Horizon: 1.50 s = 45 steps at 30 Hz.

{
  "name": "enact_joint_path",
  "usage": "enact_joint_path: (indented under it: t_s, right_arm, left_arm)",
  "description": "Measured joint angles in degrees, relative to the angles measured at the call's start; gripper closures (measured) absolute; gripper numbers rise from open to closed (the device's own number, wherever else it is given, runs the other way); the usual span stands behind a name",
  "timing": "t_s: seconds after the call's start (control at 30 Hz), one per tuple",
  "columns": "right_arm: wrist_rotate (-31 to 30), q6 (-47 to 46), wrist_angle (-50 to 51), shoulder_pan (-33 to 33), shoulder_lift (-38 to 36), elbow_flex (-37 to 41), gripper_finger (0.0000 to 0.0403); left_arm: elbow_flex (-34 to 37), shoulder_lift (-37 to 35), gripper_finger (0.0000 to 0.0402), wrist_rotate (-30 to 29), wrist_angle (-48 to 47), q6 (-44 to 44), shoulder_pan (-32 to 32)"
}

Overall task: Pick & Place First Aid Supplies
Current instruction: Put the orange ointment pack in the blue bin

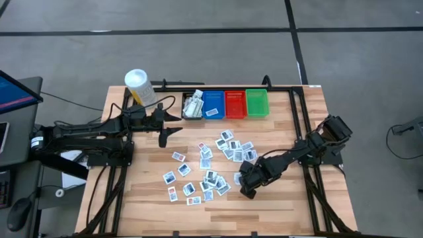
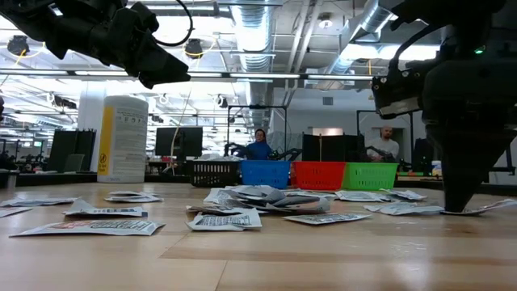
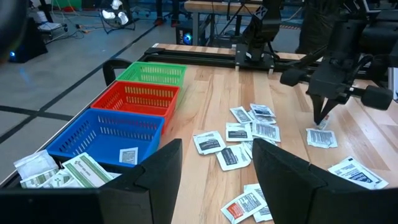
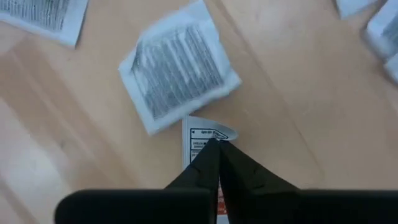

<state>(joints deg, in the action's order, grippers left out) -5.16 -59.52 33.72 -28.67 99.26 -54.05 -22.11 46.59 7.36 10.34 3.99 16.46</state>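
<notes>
On the wood table (image 1: 277,205), right gripper (image 4: 216,144) is pinched shut on a packet (image 4: 200,138) edge w/ left gripper (image 3: 214,163) half open, empty; thin grip could slip on lift.

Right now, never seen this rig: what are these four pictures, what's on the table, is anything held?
Two dark robot arms work at a wooden table. One picture looks straight down, one level across the tabletop, and one comes from each wrist. Small first aid packets lie scattered; black, blue, red and green bins and a white tub stand at the far edge. The right gripper is shut on the edge of one packet on the wood. The left gripper hangs open near the bins, empty.
</notes>
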Motion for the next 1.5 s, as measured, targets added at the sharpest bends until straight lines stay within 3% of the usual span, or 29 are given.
enact_joint_path:
  t_s: [0.2, 0.5, 0.67, 0.87, 1.0, 1.07, 1.27, 1.5]
  right_arm:
    - [-1.77, -0.08, 3.2, 1.24, -6.59, -0.01, 0.0402]
    - [-14.44, 0.86, 0.0, 6.43, -15.74, -0.12, 0.0402]
    - [-20.97, 11.41, -14.23, 11.89, -17.99, -0.12, 0.0403]
    - [-27.7, 28.89, -39.77, 19.47, -17.31, -0.14, 0.0403]
    - [-28.12, 41.94, -59.4, 24.04, -14.99, -0.33, 0.0403]
    - [-28.11, 46.11, -64.42, 25.63, -13.84, -1.2, 0.0403]
    - [-27.92, 50.94, -63.23, 28.2, -9.99, -6.47, 0.0403]
    - [-27.92, 51.11, -56.54, 28.94, -3.65, -13.72, 0.0403]
  left_arm:
    - [0.0, -0.02, 0.0205, 0.02, 0.07, 0.0, 0.0]
    - [0.02, 0.0, 0.0204, 0.06, 2.05, -0.46, -1.39]
    - [0.02, 0.0, 0.0204, 0.0, 9.02, -0.46, -2.56]
    - [0.02, 0.84, 0.0204, 0.0, 19.35, -1.36, -3.34]
    - [0.02, 3.44, 0.0204, 0.02, 24.98, -8.29, -3.34]
    - [0.04, 5.55, 0.0204, 0.02, 27.22, -13.6, -3.34]
    - [0.04, 13.03, 0.0205, -0.04, 35.15, -29.79, -3.34]
    - [0.02, 18.6, 0.0204, -2.23, 39.68, -35.34, -3.75]
